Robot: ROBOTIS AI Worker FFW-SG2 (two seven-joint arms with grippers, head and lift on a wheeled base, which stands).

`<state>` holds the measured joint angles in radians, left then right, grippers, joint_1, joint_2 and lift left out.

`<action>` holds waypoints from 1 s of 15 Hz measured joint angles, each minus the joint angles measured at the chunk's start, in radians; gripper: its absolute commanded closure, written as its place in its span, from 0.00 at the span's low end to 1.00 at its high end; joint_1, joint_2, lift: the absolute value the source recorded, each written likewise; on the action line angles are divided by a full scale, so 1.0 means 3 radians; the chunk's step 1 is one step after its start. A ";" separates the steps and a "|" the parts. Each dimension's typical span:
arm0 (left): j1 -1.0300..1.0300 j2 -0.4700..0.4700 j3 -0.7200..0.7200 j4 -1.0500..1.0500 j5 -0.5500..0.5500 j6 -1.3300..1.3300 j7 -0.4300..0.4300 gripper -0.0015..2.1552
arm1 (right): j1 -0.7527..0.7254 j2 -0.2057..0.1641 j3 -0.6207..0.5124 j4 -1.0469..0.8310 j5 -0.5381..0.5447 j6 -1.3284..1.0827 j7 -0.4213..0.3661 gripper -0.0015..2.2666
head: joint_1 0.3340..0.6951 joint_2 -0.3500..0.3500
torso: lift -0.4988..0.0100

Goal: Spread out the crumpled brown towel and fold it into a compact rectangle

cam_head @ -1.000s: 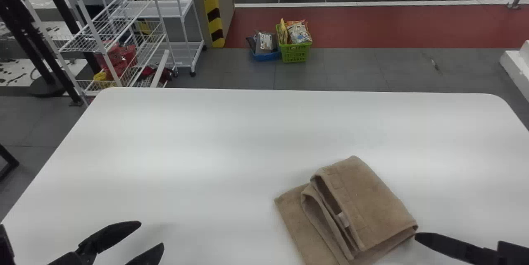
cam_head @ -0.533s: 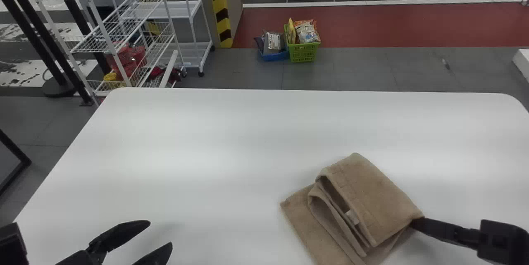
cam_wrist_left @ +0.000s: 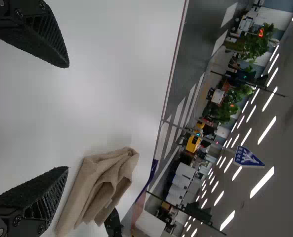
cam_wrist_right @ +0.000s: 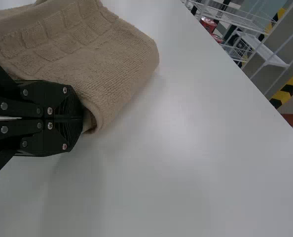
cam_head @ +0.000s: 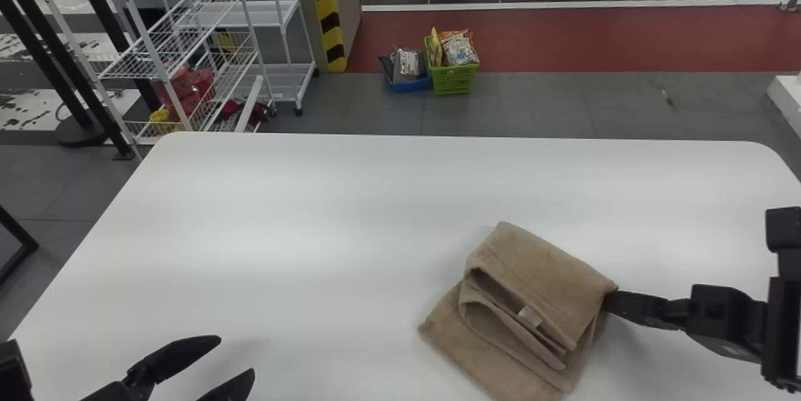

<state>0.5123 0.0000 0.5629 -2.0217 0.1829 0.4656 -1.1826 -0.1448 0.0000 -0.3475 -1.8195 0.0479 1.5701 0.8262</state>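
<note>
Right hand (cam_head: pixel 613 302), fingers together, grips the brown towel (cam_head: pixel 538 276) by its edge; left hand (cam_head: pixel 236 355) gapes empty.

Wears black throughout. Narrows into pointed fingers (cam_head: pixel 175 357) with finely ribbed inner faces. Carries round, silvery screws (cam_wrist_right: pixel 50 111) on straight, plate-like links (cam_wrist_right: pixel 20 108). Has a blocky housing (cam_head: pixel 719 316), marked small and pale.

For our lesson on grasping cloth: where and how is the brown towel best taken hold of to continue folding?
I'd pinch the brown towel by its upper flap's right-hand corner, coming low over the table from the robot's right. That corner juts past the layers beneath, so it should offer a graspable edge; the right gripper is at it.
</note>
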 measured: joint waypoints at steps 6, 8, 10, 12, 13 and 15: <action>-0.0001 0.0000 0.0000 0.0000 -0.0011 0.0000 0.0005 0.03 | -0.0414 0.0000 -0.0031 0.0661 -0.0173 -0.0619 -0.0099 0.89 | 1.00 0.66 | 0.73; 0.0000 0.0000 0.0000 0.0003 -0.0013 0.0000 0.0002 0.03 | -0.0520 0.0000 -0.0039 0.0818 -0.0236 -0.0812 -0.0098 0.89 | 1.00 0.65 | 0.73; 0.0000 0.0000 -0.0001 0.0003 -0.0016 0.0000 0.0000 0.03 | -0.0607 0.0000 0.0007 0.0979 -0.0257 -0.0895 -0.0100 0.89 | 1.00 0.66 | 0.73; 0.0004 0.0000 -0.0013 -0.0004 -0.0017 0.0000 0.0000 0.03 | -0.0691 0.0000 0.0109 0.1185 -0.0269 -0.1101 -0.0099 0.88 | 1.00 0.68 | 0.73; 0.0008 0.0000 -0.0016 -0.0005 -0.0017 0.0000 -0.0003 0.03 | -0.0732 0.0000 0.0145 0.1278 -0.0287 -0.1255 -0.0088 0.88 | 1.00 0.69 | 0.73; 0.0024 0.0000 -0.0019 -0.0005 -0.0015 0.0000 -0.0013 0.03 | -0.0852 0.0000 0.0213 0.1509 -0.0338 -0.1594 -0.0073 0.88 | 1.00 0.70 | 0.73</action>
<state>0.5196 0.0000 0.5571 -2.0231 0.1785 0.4657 -1.1865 -0.4005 0.0000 -0.2837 -1.3668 -0.0535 1.0919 0.8042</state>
